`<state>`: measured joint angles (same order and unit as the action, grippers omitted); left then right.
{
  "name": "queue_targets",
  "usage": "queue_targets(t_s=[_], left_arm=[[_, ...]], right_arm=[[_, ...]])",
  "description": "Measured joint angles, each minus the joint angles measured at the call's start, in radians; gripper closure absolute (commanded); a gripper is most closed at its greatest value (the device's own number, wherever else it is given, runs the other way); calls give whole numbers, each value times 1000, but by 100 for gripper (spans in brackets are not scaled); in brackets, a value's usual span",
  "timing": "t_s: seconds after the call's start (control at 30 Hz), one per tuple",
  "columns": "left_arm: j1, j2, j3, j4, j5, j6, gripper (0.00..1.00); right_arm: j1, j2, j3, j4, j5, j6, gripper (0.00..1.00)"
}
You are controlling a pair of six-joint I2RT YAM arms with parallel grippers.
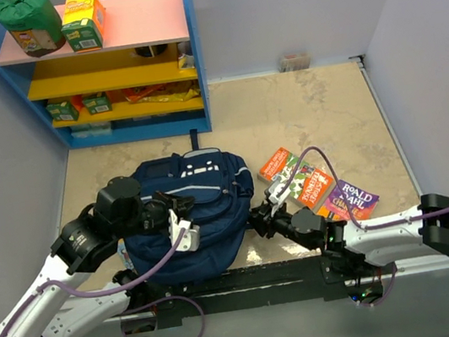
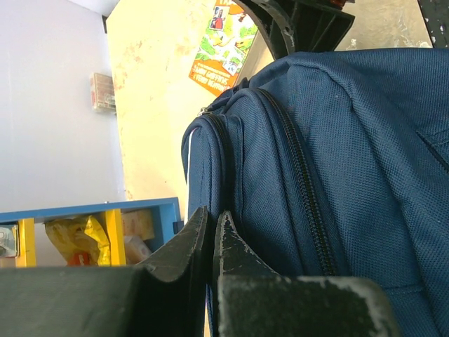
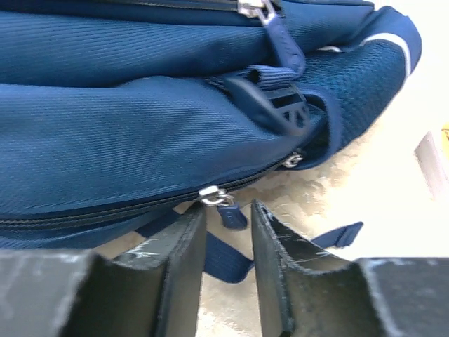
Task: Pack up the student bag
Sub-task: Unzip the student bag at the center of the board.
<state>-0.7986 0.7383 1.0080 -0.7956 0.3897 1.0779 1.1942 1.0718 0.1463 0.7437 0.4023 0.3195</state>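
The student bag, a navy-blue backpack, lies on the table between my two arms. My left gripper is over its middle. In the left wrist view its jaws are pressed together on a thin fold of the bag's fabric. My right gripper is at the bag's right edge. In the right wrist view this gripper is open, and a small blue zipper pull hangs between its fingers. The pull's silver slider sits on a shut zip just above the left finger.
Two books lie to the right of the bag. A blue shelf unit with food packs stands at the back left. A loose bag strap lies on the table under the right gripper.
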Motion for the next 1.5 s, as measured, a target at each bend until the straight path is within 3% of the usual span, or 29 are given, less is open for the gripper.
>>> queue_targets(t_s=[0.37, 0.57, 1.03, 1.3, 1.5], left_arm=[[0, 8, 5, -3, 0, 0, 100], [0, 10, 6, -11, 0, 5, 100], [-1, 38, -24, -2, 0, 14, 100], [-2, 139, -63, 80, 3, -30, 100], [-8, 290, -56, 183, 19, -168, 100]], right_arm=[[29, 70, 0, 70, 15, -19, 100], [70, 55, 0, 58, 73, -19, 100], [282, -92, 43, -161, 194, 33, 100], [431, -85, 137, -314, 266, 85, 100], [508, -79, 198, -429, 347, 127, 100]])
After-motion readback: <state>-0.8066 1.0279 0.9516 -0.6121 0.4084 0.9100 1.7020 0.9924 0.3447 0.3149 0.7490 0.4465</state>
